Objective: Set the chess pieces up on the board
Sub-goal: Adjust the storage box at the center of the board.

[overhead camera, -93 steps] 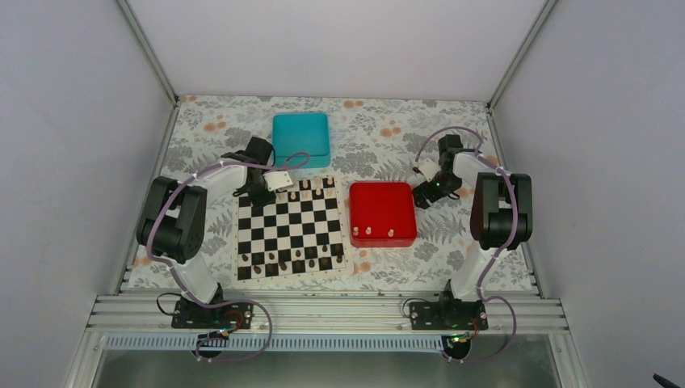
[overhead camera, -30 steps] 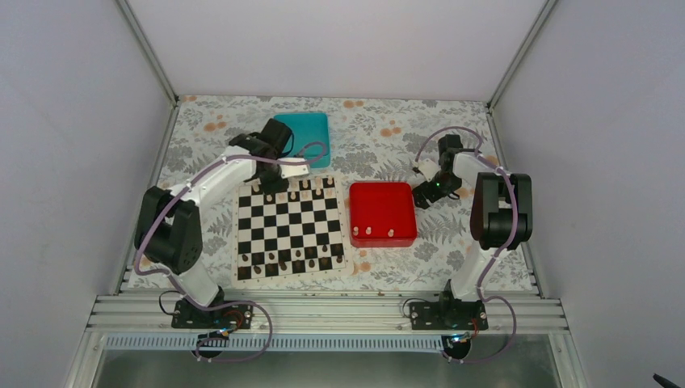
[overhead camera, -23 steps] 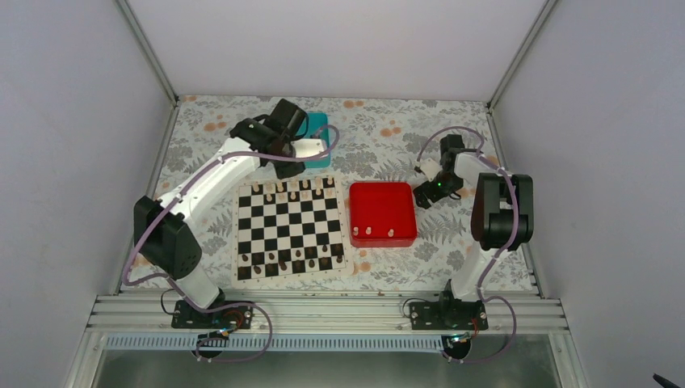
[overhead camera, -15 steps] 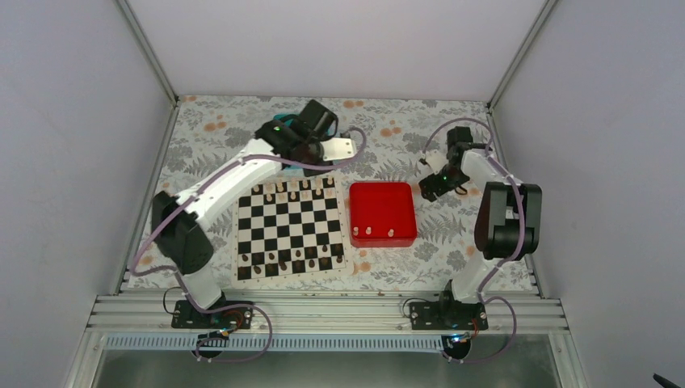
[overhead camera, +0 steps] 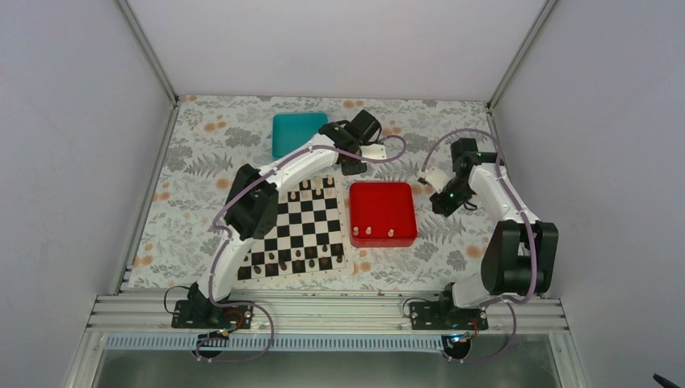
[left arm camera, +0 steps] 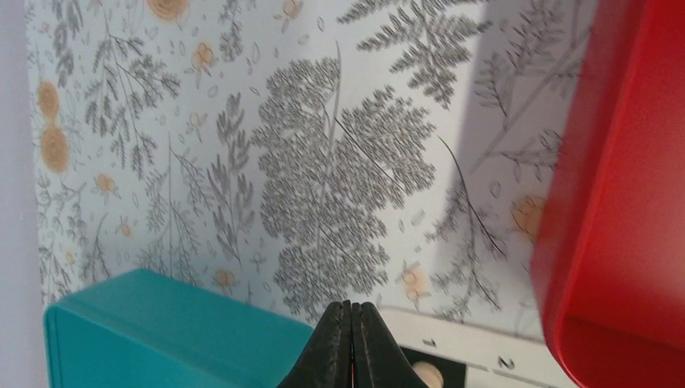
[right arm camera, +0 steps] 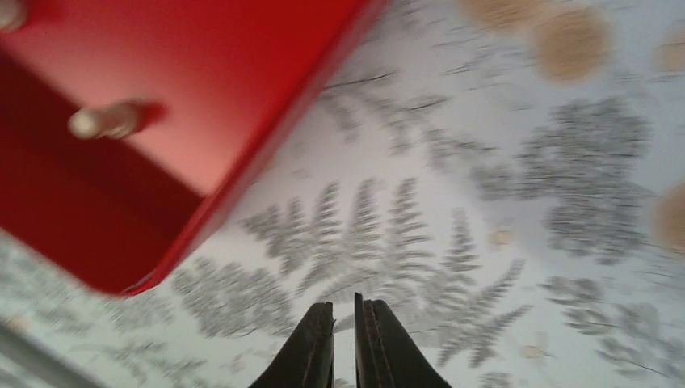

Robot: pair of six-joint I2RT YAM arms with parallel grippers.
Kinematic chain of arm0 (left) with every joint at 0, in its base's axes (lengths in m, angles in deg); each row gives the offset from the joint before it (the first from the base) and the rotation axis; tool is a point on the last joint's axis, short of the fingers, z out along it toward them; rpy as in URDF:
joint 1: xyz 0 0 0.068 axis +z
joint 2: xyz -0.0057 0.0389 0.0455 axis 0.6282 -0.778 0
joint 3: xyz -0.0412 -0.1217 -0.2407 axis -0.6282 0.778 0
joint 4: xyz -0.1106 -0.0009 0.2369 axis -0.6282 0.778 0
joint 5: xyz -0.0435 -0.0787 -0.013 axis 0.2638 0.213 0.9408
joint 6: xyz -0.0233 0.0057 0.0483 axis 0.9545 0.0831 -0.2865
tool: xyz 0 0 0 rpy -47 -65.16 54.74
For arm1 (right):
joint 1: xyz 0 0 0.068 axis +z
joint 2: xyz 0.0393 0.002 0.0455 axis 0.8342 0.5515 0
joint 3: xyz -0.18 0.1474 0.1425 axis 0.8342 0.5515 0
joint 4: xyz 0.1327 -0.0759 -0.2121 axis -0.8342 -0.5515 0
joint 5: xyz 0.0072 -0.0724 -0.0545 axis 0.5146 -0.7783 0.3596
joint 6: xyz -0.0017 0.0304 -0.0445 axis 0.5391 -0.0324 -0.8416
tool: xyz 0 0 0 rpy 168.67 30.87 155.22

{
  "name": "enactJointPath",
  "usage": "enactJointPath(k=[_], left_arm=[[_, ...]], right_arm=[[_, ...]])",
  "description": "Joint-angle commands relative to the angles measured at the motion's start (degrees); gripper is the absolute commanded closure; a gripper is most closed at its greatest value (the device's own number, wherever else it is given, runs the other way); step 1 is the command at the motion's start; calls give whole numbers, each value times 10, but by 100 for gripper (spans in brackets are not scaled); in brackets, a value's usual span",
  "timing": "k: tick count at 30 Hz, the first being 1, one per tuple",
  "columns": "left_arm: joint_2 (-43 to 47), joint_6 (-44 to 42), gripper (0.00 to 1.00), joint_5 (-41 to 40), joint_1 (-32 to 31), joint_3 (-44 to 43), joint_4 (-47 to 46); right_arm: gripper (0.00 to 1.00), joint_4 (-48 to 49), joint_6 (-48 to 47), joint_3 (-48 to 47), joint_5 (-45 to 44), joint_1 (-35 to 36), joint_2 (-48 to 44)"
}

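The board (overhead camera: pixel 295 227) lies left of centre, with dark pieces on its near rows. Several cream chess pieces (overhead camera: pixel 311 187) stand along its far row, and three more (overhead camera: pixel 371 232) stand in the red tray (overhead camera: pixel 380 202). My left gripper (overhead camera: pixel 354 168) reaches far right, above the tablecloth between the teal box and the tray. In the left wrist view it (left arm camera: pixel 350 311) is shut and empty, with a board corner (left arm camera: pixel 476 352) and one cream piece (left arm camera: pixel 426 373) just beneath. My right gripper (right arm camera: pixel 344 311) hangs right of the tray (right arm camera: pixel 161 121), its jaws all but together and nothing between them.
A teal box (overhead camera: pixel 300 133) stands behind the board, and its edge (left arm camera: pixel 161 331) shows in the left wrist view. The red tray (left arm camera: pixel 622 202) is close on the left gripper's right. Metal frame posts and white walls border the flowered tablecloth.
My left arm swung right from the board's far-left corner, past the teal box, toward the tray, and its jaws shut. My right gripper went from open to shut and shifted slightly nearer.
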Motion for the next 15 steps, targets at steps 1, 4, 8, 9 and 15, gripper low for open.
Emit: enactJointPath(k=[1, 4, 8, 9, 15], left_arm=[[-37, -1, 98, -11, -3, -81, 33], [-61, -3, 98, -8, -3, -107, 51], [-76, 1, 98, -3, -3, -122, 67], [-77, 2, 98, 0, -4, -122, 69], [-89, 1, 98, 9, -6, -128, 92]], right_arm=[[91, -80, -60, 40, 58, 34, -28], [90, -92, -64, 67, 60, 64, -27], [90, -106, -70, 79, 72, 94, -27], [89, -111, -73, 80, 79, 100, -28], [87, -106, -67, 92, 98, 138, -31]])
